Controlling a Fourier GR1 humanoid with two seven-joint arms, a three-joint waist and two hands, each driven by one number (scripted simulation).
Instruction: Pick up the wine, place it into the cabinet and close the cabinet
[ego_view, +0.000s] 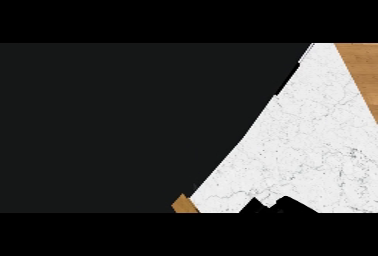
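No wine shows. A dark panel (111, 125) covers the white worktop's (317, 140) left side. One hand (284, 205) peeks at its near edge, grip unreadable. Glass would likely be heavy, slippery; grasp mid-body.
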